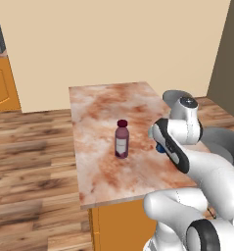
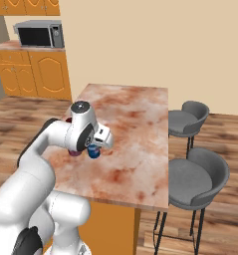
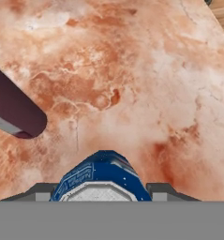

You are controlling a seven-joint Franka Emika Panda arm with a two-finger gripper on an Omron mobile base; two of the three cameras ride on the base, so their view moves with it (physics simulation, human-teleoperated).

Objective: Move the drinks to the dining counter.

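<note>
— Over the counter (image 1: 94, 162), the gripper (image 3: 100, 190) is squeezing the can (image 3: 98, 176) — bottle (image 1: 121, 139) is standing nearby.

— Lower it slowly, flat, away from the bottle, before letting go.

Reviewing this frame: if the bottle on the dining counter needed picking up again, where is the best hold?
Around the bottle body at the pale label, approached from the side. It stands upright on the dining counter, and its straight round sides suit two fingers better than the narrow cap. The gripper seems closed on the blue can.
</note>
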